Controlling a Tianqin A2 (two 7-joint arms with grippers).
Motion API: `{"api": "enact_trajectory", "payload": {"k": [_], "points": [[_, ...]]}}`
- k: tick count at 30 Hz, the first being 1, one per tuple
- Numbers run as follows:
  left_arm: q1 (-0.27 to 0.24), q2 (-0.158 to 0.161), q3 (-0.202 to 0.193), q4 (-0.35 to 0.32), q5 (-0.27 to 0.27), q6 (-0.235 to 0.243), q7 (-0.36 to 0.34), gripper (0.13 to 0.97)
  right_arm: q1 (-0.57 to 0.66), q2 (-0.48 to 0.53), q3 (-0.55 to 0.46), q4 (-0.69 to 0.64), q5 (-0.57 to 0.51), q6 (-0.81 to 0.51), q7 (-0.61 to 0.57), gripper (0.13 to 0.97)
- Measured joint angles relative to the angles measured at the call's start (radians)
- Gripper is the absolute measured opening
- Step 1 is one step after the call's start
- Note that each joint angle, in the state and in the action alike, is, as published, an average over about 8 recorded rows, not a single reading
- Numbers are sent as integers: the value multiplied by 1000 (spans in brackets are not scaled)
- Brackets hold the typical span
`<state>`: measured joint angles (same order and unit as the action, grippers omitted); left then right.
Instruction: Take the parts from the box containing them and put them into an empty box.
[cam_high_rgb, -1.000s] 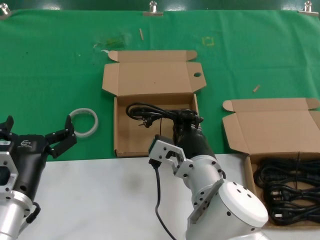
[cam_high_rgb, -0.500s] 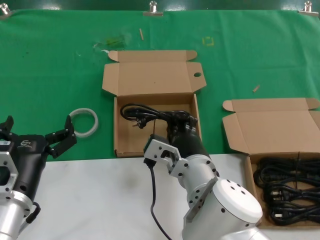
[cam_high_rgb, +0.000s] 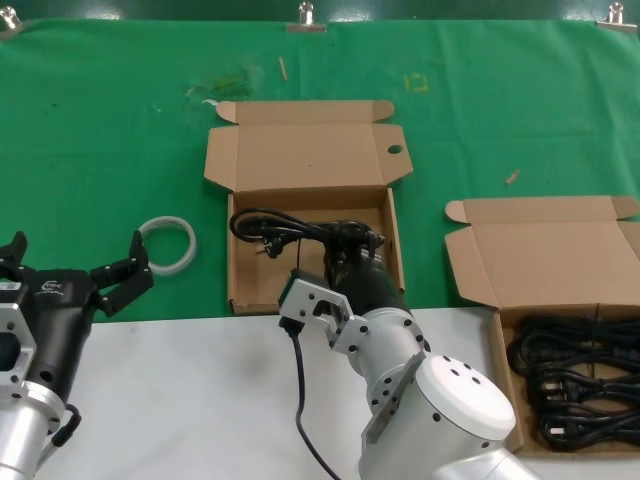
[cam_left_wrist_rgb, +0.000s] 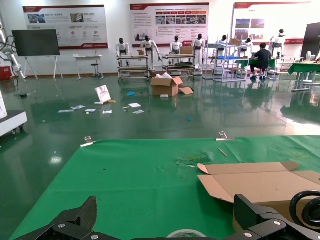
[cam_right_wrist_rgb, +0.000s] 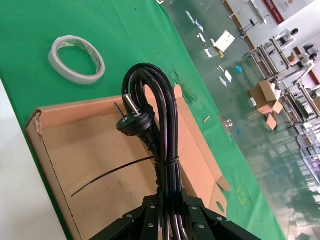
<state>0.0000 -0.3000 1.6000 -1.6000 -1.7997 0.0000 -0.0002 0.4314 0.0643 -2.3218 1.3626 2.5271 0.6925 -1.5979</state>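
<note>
The right pincer (cam_right_wrist_rgb: 167, 212) was clamped on one bundled power cord (cam_high_rgb: 290, 226), its fingers pressed against the bundle's tied end, and was held over the box with the hole in its lid flap (cam_high_rgb: 258, 285) — the empty box, into which the part was being delivered. In the right wrist view the cord's loop and plug (cam_right_wrist_rgb: 134, 120) were seen projecting away from the pincer, above the box floor and toward its far wall; whether any part of the loop touched the cardboard could not be told. A thin black tie end was seen trailing from the bundle across the box floor.

The remaining cords (cam_high_rgb: 575, 385) were lying in the source box (cam_high_rgb: 545, 250) at the robot's right, well apart. The left pincer (cam_high_rgb: 75, 270) was parked raised at the left, fingers spread and holding nothing, near a white tape ring (cam_high_rgb: 166, 244) on the green surface (cam_high_rgb: 100, 120).

The chief risk was judged to be the overhang: if the grip were let go with the loop resting on the box wall, the bundle could be left draped over the rim or tipped onto the surface. The loose tie end could also be caught by the fingers on withdrawal — dragging the cord back out.
</note>
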Motion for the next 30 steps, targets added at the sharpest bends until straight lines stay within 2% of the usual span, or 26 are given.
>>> {"api": "enact_trajectory", "payload": {"k": [16, 25, 30], "points": [[0, 0, 0, 0, 0, 0, 0, 965, 7, 1, -5, -11, 17, 0, 7, 203], [0, 0, 0, 0, 0, 0, 0, 965, 7, 1, -5, -11, 17, 0, 7, 276], [0, 0, 0, 0, 0, 0, 0, 965, 7, 1, -5, -11, 17, 0, 7, 362]]}}
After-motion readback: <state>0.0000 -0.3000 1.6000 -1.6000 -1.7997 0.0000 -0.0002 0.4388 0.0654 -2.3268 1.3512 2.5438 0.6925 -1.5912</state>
